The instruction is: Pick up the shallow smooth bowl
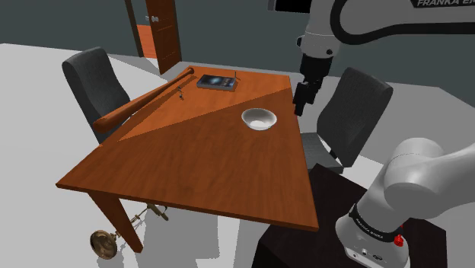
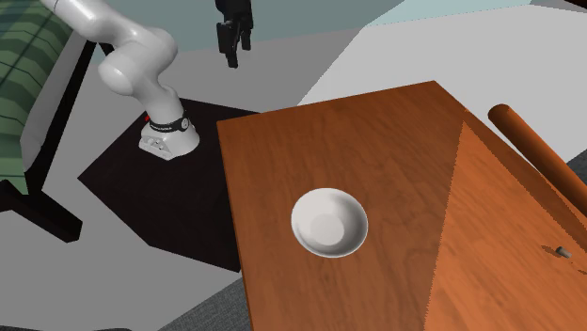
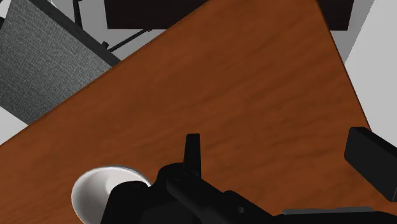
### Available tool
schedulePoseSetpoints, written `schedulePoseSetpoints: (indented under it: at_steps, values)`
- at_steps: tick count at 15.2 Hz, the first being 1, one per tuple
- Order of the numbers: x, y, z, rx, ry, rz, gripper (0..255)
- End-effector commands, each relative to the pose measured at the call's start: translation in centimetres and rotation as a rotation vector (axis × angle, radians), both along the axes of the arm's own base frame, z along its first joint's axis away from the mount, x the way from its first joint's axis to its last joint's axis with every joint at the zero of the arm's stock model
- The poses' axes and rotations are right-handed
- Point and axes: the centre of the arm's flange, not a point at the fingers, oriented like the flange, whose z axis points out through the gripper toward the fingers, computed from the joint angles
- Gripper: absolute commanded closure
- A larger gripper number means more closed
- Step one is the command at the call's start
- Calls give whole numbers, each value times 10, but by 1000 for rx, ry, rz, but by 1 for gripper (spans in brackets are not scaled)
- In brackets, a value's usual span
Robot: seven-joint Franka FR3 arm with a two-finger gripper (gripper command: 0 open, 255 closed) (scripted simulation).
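Note:
A shallow white bowl [image 1: 259, 119] stands upright on the brown wooden table [image 1: 190, 160], near the edge closest to the arm. The second exterior view shows the bowl [image 2: 328, 222] empty, on the table [image 2: 376, 122]. My black gripper [image 1: 301, 105] hangs open in the air, above the table's edge and off to the shoulder view's right of the bowl. From the second exterior view the gripper [image 2: 233, 49] is well above the floor, apart from the bowl. In the wrist view the fingers [image 3: 193, 149] stand wide apart around the gripper [image 3: 283, 153], and the bowl [image 3: 95, 188] lies outside them, partly hidden by the hand.
A wooden baseball bat [image 1: 145, 99] and a dark flat device [image 1: 217, 81] lie at the table's far side. Grey chairs [image 1: 95, 80] [image 1: 354, 114] stand at two sides. A brass object [image 1: 103, 242] sits on the floor under the table. The stand's base [image 2: 167, 132] rests on a dark mat.

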Motion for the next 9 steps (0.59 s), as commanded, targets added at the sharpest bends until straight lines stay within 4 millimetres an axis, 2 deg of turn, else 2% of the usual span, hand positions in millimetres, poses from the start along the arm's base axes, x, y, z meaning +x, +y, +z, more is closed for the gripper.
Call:
schedulePoseSetpoints:
  at_steps: [1, 9]
  values:
    - [0, 0, 0, 0, 0, 0, 0]
    - [76, -5, -72, -126, 4, -10, 0]
